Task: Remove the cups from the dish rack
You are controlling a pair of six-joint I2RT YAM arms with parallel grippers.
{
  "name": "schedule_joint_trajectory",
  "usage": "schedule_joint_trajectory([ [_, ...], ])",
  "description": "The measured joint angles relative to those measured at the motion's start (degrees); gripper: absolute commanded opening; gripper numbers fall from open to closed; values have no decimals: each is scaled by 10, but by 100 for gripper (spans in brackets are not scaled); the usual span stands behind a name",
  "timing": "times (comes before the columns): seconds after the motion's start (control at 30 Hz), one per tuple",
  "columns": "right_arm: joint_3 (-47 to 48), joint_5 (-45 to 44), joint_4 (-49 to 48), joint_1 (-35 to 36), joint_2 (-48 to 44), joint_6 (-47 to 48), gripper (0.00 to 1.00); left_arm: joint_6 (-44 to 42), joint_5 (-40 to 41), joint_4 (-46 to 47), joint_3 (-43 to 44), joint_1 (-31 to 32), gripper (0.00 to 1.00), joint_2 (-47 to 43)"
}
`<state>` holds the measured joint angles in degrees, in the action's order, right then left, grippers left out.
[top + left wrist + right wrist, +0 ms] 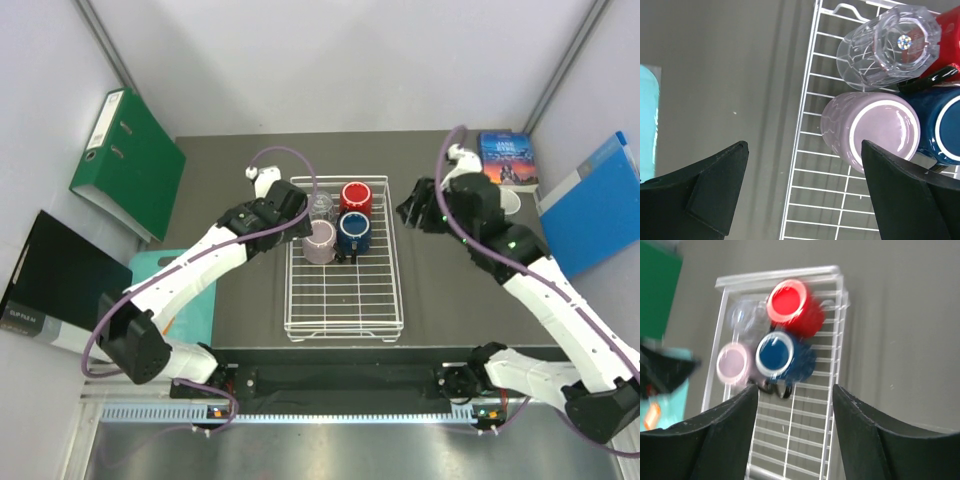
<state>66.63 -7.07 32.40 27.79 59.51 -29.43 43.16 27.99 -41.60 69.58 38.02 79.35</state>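
- Top view: your dish rack [343, 300] sits mid-table between the two arms. Four cups are bunched in its far half: red mug [356, 198] at the far right, dark blue mug [353, 232] just nearer, glass tumbler [320, 208] at the far left, and mauve-pink mug [320, 242] nearer on that side.
- The near half of the rack is bare wire.
- The left gripper [297, 215] is at the rack's far-left edge, next to the tumbler and the pink mug. The right gripper [412, 212] is off the rack's right side, above the table [450, 300].
- Off the rack's left you have a teal board [180, 290] and a green binder [130, 160].
- Left wrist view: the left gripper [804, 146] is spread wide and holds nothing. Its fingers [715, 190] straddle the rack's left rail [807, 100].
- The mauve-pink mug [875, 130] is just beside the right finger; you can't tell if they touch. The tumbler [887, 47] is behind it, and the dark blue mug [945, 130] and red mug [947, 25] are further right.
- Right wrist view is blurred. The right gripper [795, 390] has its fingers apart with nothing between them.
- The rack [835, 340] is below, with red [790, 305], blue [777, 355], pink [732, 364] and the tumbler [745, 315] clustered inside it.
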Motion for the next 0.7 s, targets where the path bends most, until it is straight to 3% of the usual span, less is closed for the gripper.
schedule_joint_trajectory([
  [0.17, -59, -4, -16, 62, -27, 35, 63, -22, -2, 5, 12, 0, 99, 5],
  [0.7, -89, -8, -28, 76, -52, 46, 69, 89, 24, -19, 139, 81, 99, 149],
])
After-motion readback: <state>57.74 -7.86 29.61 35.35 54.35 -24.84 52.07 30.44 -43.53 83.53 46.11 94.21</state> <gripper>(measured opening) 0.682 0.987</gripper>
